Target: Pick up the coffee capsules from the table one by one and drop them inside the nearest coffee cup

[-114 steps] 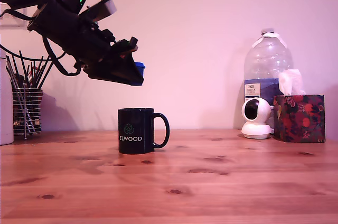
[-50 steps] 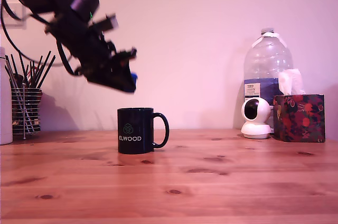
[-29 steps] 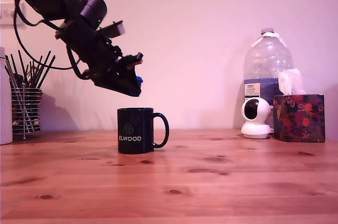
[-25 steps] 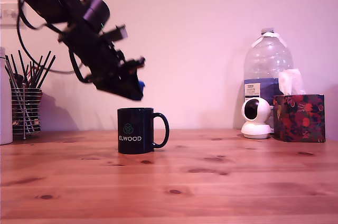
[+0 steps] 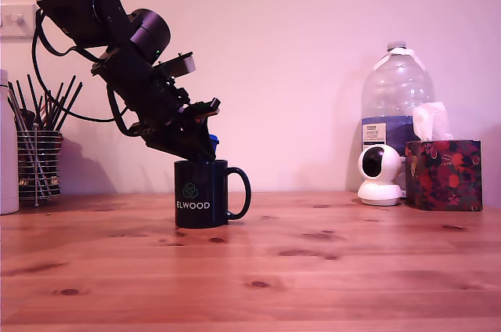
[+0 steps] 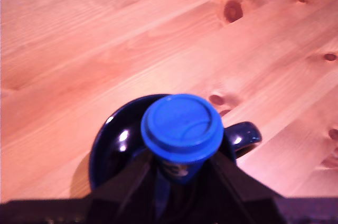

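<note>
A bright blue coffee capsule (image 6: 181,128) sits clamped between the black fingers of my gripper (image 6: 179,168), right over the mouth of the coffee cup (image 6: 113,145). In the exterior view the black mug (image 5: 202,193) with white ELWOOD lettering stands on the pine table (image 5: 313,269), handle toward the exterior view's right. My gripper (image 5: 205,146) slants down from the upper left, its tip just above the mug's rim, and a sliver of the blue capsule (image 5: 213,141) shows at that tip.
A wire holder of dark utensils (image 5: 37,161) and a white cylinder (image 5: 8,152) stand at the exterior view's left. At the back right are a water jug (image 5: 396,101), a small white camera (image 5: 380,175) and a floral tissue box (image 5: 443,174).
The arm has swung down, carrying the blue capsule from well above the mug to just over its rim.
</note>
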